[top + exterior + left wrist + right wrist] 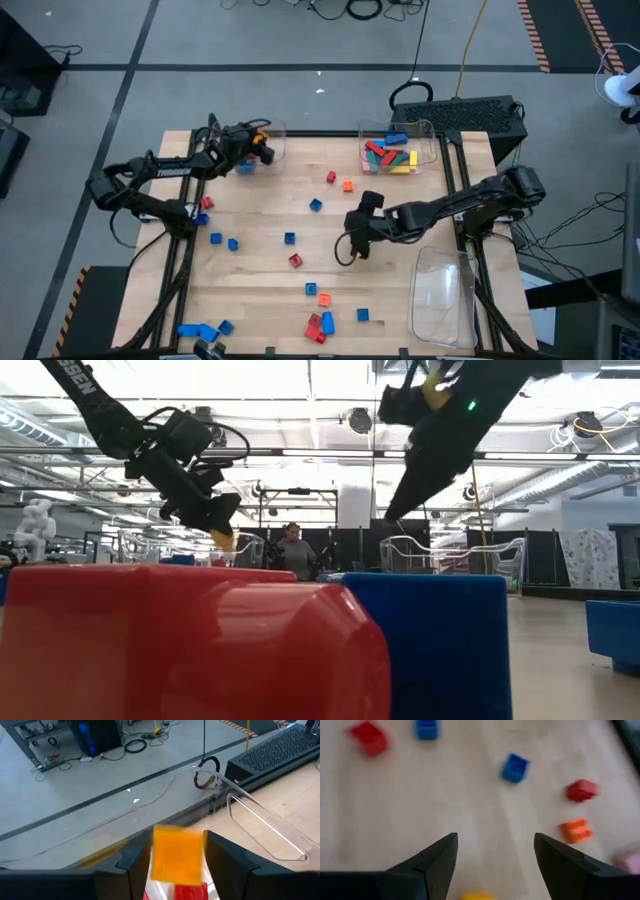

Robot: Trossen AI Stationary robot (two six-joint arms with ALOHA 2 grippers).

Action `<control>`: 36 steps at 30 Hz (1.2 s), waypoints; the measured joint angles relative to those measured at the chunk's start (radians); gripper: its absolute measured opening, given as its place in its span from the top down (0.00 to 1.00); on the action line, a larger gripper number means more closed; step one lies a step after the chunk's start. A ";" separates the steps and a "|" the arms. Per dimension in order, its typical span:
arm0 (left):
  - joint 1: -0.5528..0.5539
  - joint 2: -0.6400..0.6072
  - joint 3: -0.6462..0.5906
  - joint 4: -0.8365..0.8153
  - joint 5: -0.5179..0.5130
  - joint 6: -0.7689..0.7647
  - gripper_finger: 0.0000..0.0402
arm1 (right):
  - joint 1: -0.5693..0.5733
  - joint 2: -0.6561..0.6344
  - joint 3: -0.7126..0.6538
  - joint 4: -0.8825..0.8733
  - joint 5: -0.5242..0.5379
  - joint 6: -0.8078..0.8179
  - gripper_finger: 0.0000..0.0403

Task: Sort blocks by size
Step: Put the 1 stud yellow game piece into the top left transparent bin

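My left gripper is over the clear tray at the table's far left and is opening around an orange-yellow block. The block also shows in the low view. My right gripper is open and empty above the middle of the table. Small red, blue and orange blocks lie loose on the wood around it, and a yellow piece lies just under its fingers. Longer blocks lie in the far right tray. My left gripper is releasing the orange-yellow block from between its two fingers. The block is lifted clear, over the far left tray. A red piece shows right under it; I cannot tell whether they touch.
A third clear tray lies at the table's near right. More loose blocks lie near the front edge and at the near left corner. A black box stands behind the far right tray. In the low view, red and blue blocks fill the foreground.
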 joint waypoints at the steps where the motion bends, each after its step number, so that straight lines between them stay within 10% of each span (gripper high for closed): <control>1: 0.002 0.000 0.000 0.000 0.001 0.000 0.53 | 0.001 -0.016 0.000 -0.015 -0.042 -0.006 0.39; 14: 0.004 0.000 0.000 -0.012 0.059 0.022 0.39 | -0.001 -0.077 0.001 -0.267 -0.196 0.025 0.39; 36: -0.212 -0.002 0.000 0.156 0.415 0.337 0.39 | -0.071 -0.060 -0.247 -0.002 -0.256 0.083 0.29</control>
